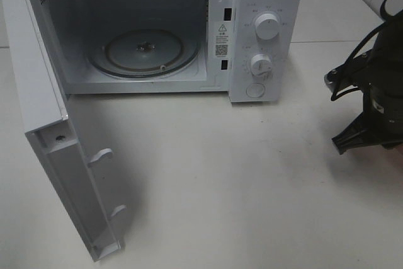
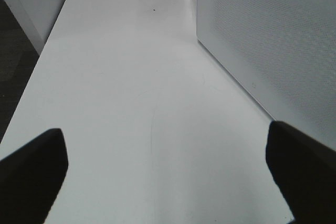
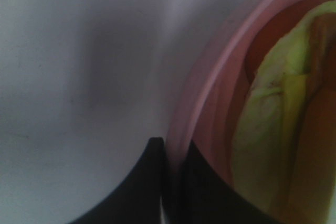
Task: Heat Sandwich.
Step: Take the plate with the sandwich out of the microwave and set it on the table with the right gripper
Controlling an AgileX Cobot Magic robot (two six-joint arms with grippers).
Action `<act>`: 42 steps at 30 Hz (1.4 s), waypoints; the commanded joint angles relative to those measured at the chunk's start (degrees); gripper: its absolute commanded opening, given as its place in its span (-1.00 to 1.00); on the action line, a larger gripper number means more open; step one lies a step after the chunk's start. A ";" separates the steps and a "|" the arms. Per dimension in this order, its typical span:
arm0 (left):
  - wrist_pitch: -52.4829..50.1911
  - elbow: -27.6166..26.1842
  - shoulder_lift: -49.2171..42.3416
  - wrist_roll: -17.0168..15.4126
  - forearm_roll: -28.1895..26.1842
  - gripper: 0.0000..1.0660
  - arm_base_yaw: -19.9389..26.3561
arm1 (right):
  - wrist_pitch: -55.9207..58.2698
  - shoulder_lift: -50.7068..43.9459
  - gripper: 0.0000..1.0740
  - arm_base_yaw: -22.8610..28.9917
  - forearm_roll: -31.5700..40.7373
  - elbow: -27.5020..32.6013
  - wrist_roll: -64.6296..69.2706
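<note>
Gleaming white table (image 1: 239, 174), open microwave (image 1: 264, 29)

Glossy white microwave (image 1: 264, 36) with a glass turntable (image 1: 145, 51) on a smooth matt white table (image 1: 239, 174); pink plate (image 3: 199, 103) looks glossy.

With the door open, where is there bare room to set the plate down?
The glass turntable inside the microwave is bare. The table is bare between the open door and the right gripper, shut on the pink plate rim. The sandwich fills that plate.
</note>
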 commanded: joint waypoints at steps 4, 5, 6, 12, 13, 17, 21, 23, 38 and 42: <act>-0.52 0.17 -1.26 -0.17 -0.11 0.83 0.23 | -2.06 3.27 -0.97 -0.34 -2.18 -0.34 0.97; -0.52 0.17 -1.26 -0.17 -0.11 0.83 0.23 | -2.06 3.27 -0.97 -0.34 -2.18 -0.34 0.97; -0.52 0.17 -1.26 -0.17 -0.11 0.83 0.23 | -2.35 3.72 -0.97 -0.34 -2.18 -0.34 1.09; -0.52 0.17 -1.26 -0.17 -0.11 0.83 0.23 | -3.50 6.42 -0.97 -0.34 -2.92 -0.34 1.95; -0.52 0.17 -1.26 -0.17 -0.11 0.83 0.23 | -3.95 7.22 -0.97 -0.34 -3.50 -0.34 2.23; -0.52 0.17 -1.26 -0.17 -0.11 0.83 0.23 | -4.76 8.31 -0.97 -0.34 -3.67 -0.34 2.29; -0.52 0.17 -1.26 -0.17 -0.11 0.83 0.23 | -4.98 9.51 -0.96 -0.34 -3.67 -0.34 2.35; -0.52 0.17 -1.26 -0.17 -0.11 0.83 0.23 | -5.21 10.31 -0.94 -0.34 -3.67 -0.34 2.29; -0.52 0.17 -1.26 -0.17 -0.11 0.83 0.23 | -4.07 9.17 -0.58 -0.23 -1.55 -1.49 1.60; -0.52 0.17 -1.26 -0.17 -0.11 0.83 0.23 | -4.13 8.02 -0.29 -0.23 -1.43 -1.49 1.60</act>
